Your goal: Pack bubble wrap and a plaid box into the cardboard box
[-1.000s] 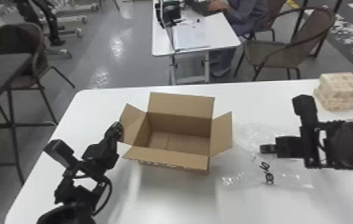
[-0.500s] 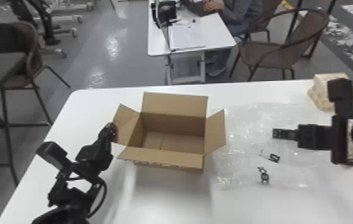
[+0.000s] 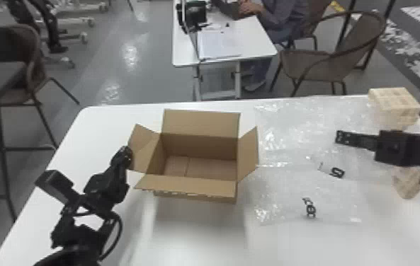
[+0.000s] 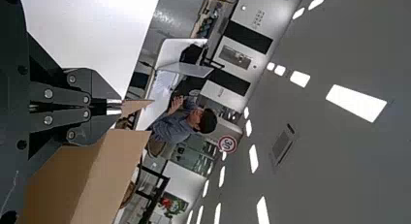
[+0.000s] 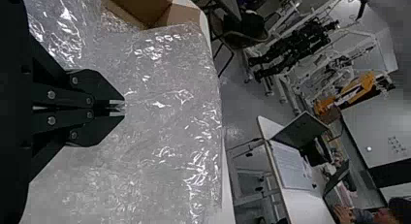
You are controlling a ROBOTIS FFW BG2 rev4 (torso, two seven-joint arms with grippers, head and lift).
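Left gripper pinched the left flap of the open cardboard box. Right gripper, fingers narrow, was at the bubble wrap, spread right of the box; hold undetermined. Plaid box: far right.

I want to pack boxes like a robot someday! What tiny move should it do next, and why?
Perhaps the right gripper should guide the bubble wrap a little toward the cardboard box, because the wrap lies spread out beside it and the box stands open with nothing inside.
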